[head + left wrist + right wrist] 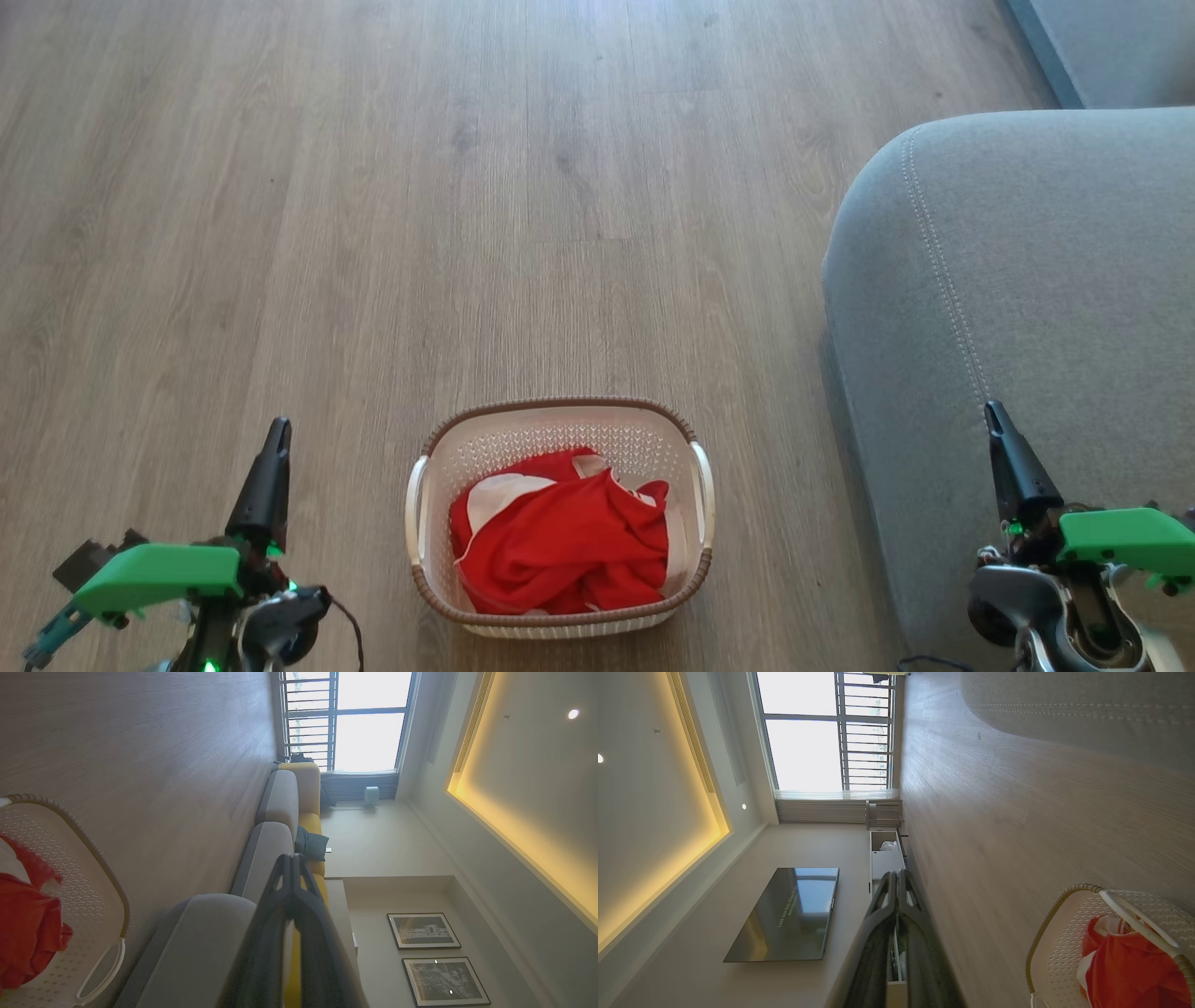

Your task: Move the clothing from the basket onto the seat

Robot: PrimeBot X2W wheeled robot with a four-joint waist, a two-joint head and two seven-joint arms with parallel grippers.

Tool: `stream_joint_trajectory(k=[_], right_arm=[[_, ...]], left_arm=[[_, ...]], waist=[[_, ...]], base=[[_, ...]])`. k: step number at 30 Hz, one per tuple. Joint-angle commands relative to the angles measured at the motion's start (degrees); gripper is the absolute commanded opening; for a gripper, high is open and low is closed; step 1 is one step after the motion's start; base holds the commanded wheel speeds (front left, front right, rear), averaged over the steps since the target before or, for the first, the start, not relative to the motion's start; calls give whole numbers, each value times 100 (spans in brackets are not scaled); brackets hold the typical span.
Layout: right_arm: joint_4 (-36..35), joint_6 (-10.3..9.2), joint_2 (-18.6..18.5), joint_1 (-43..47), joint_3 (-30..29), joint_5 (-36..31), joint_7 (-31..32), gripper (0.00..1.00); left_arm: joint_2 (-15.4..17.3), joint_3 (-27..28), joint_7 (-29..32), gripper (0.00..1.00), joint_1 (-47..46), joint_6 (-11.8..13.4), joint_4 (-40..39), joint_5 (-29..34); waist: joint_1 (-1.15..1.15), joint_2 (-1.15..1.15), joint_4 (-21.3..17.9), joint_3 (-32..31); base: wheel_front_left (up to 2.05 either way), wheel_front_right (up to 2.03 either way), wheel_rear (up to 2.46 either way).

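1 wide seat fills the right. The basket sits near and central on the floor, holding the clothing. My closed, empty left gripper looks nearer it than my closed right gripper.

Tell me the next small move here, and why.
Probably open the right tool and swing it left over the basket. Both it and the left tool are shut and stand off to the basket's sides, the clothing lies bunched inside, and the seat is on the right tool's side.
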Motion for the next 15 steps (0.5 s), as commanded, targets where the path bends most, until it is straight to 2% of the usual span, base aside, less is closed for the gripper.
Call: stream_joint_trajectory(k=[1,5,6,9,15], right_arm=[[-225,0,10,-301,97,35,39,0],[-225,0,10,-301,97,35,39,0],[18,0,0,2,4,-2,-2,100],[268,0,2,129,36,-3,-6,100],[201,0,0,113,59,-92,-106,100]], left_arm=[[50,182,44,0,-274,-53,-168,35],[50,182,44,0,-274,-53,-168,35],[-3,-2,-5,100,2,8,19,1],[-31,-17,-12,100,133,10,258,1],[-27,2,-112,100,121,7,215,59]], waist=[[0,0,0,0],[0,0,0,0],[0,0,0,0],[0,0,0,2],[0,0,-8,6]], base=[[0,0,0],[0,0,0],[0,0,0],[0,0,0],[0,0,0]])
